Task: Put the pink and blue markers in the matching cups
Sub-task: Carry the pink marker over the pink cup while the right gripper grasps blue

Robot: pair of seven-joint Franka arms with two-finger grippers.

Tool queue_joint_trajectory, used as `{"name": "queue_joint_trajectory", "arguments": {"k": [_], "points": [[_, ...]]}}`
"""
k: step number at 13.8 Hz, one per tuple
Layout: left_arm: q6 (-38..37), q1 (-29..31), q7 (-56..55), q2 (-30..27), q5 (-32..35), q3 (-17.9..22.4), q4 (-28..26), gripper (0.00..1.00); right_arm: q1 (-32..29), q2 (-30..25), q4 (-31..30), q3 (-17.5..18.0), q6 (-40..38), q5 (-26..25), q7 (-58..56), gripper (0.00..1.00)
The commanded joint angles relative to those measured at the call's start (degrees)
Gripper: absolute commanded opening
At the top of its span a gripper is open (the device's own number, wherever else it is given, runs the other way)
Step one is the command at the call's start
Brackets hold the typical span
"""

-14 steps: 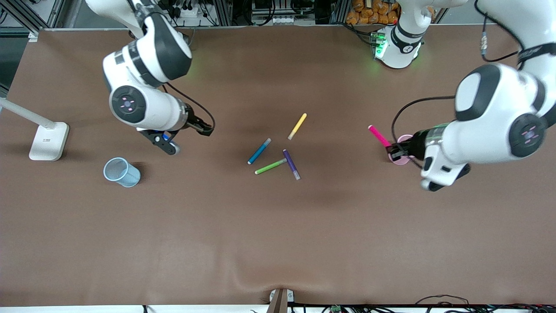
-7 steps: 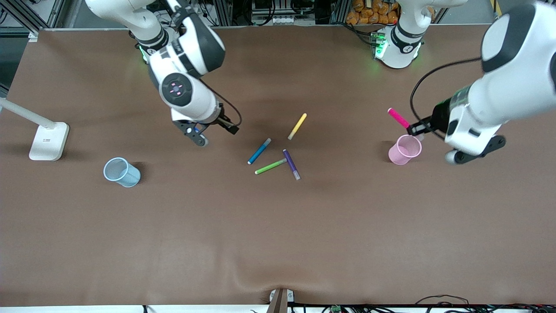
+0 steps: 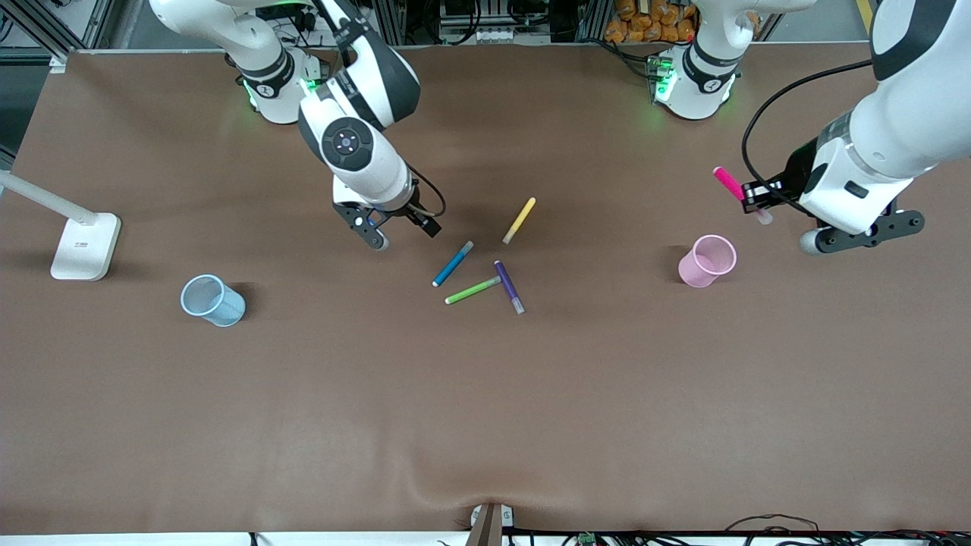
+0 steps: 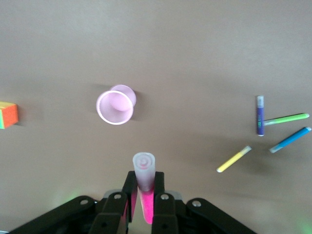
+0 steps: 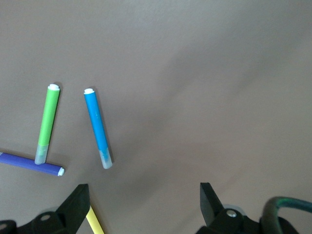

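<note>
Pink marker (image 3: 732, 186) up in the air, pinched in left gripper (image 3: 752, 199) w/ pale cap tilted up, over bare desk (image 3: 485, 425) just beside pink cup (image 3: 707, 261). Cup stands upright toward left arm's end of desk. Blue marker (image 3: 453, 264) lies flat approx mid-desk, w/ green pen (image 3: 472, 290), purple pen (image 3: 509, 287) & yellow pen (image 3: 520, 220) close by; green touches purple. Right gripper (image 3: 398, 231) hangs over desk near blue marker, jaws spread wide, holding nothing. Blue cup (image 3: 212, 300) upright toward right arm's end. Lamp base (image 3: 85, 246) near that end's edge.
</note>
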Motion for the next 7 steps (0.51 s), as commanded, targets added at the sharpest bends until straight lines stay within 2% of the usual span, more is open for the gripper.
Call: {"name": "queue_joint_trajectory", "arguments": {"k": [1, 2, 7], "points": [[-1.87, 0.49, 2.69, -1.90, 1.65, 0.97, 0.52, 0.00, 2.39, 1.83, -1.33, -0.59, 4.82, 0.27, 3.95, 1.00], [-2.13, 0.93, 2.70, -4.17, 1.65, 0.97, -0.70, 0.00, 3.00, 2.71, -1.25, -0.59, 6.31, 0.18, 4.83, 1.00], [-1.01, 2.60, 3.22, -6.56, 4.28, 0.89, -5.35, 0.00, 5.64, 7.89, -0.63, -0.85, 13.44, -0.17, 9.13, 1.00]]}}
